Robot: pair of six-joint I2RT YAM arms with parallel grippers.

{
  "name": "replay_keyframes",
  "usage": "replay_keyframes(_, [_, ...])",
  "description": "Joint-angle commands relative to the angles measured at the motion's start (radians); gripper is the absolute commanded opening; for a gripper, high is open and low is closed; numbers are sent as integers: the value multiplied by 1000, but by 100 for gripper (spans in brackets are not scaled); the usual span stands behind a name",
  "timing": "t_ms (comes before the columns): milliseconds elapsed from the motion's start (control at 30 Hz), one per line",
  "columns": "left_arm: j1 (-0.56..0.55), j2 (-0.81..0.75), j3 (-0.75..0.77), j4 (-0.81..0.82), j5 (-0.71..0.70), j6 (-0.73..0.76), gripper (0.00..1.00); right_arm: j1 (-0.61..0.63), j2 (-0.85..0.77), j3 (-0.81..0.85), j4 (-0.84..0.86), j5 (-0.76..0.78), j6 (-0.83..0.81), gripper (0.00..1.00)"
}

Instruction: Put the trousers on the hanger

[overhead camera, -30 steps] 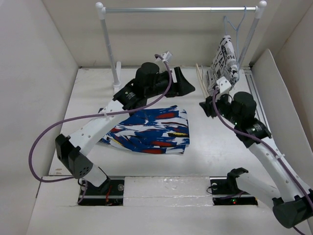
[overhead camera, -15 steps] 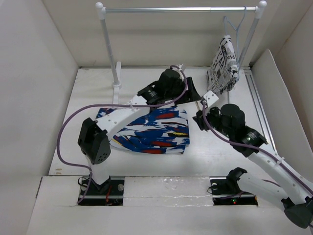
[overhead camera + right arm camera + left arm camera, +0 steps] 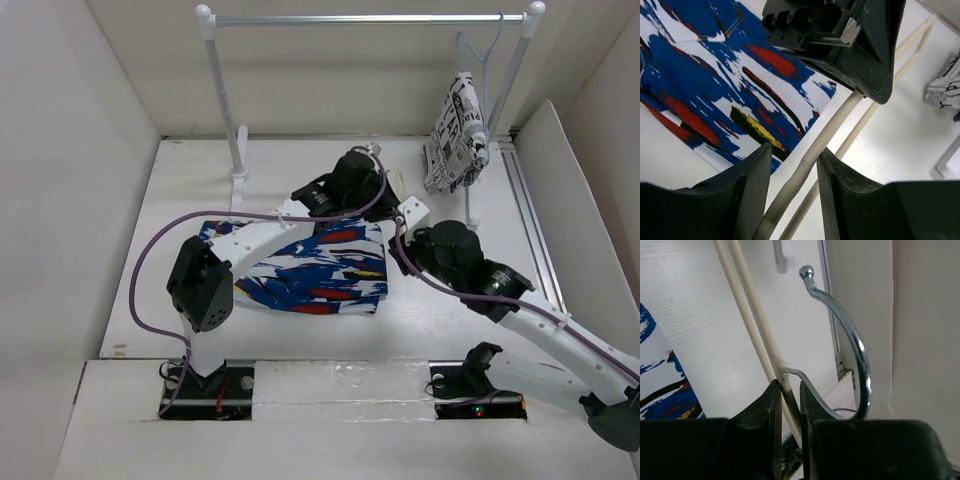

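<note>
The trousers [image 3: 315, 265], blue and white with red, yellow and black streaks, lie folded flat on the table's middle; they also show as trousers [image 3: 715, 85] in the right wrist view. The hanger [image 3: 757, 320], pale beige with a metal hook [image 3: 860, 355], is held up just right of them. My left gripper [image 3: 788, 385] is shut on the hanger's rod right at the hook's base. My right gripper [image 3: 794, 150] holds a lower stretch of the hanger [image 3: 825, 135], the rod near its right finger. In the top view the left gripper [image 3: 385, 195] sits just beyond the right gripper [image 3: 403, 240].
A clothes rail [image 3: 370, 18] spans the back on two white posts. A black-and-white newsprint cloth [image 3: 455, 130] hangs from a light blue wire hanger at its right end. White walls close in on both sides, with a slanted panel [image 3: 560, 170] at the right.
My left arm came down to the hanger and its jaws closed on the rod. My right gripper moved left and nearer, carrying the hanger beside the trousers.
</note>
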Motion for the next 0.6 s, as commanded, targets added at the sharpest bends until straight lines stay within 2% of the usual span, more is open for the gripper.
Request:
replay_keyframes(0, [4, -28, -67, 47, 29, 26, 0, 28, -52, -19, -37, 33, 26, 8])
replay_keyframes(100, [4, -65, -178, 126, 62, -4, 0, 42, -109, -54, -90, 21, 79, 40])
replay_keyframes(133, [4, -73, -214, 146, 73, -14, 0, 42, -120, -63, -106, -7, 110, 61])
replay_keyframes(300, [4, -158, -431, 318, 84, -67, 0, 31, -180, -56, -242, -93, 201, 100])
replay_keyframes(433, [4, -209, -532, 395, 89, -101, 0, -93, -163, -11, -310, -219, 199, 100])
replay_keyframes(567, [-17, -263, -626, 462, 61, -118, 0, -208, -131, -31, -301, -311, 218, 98])
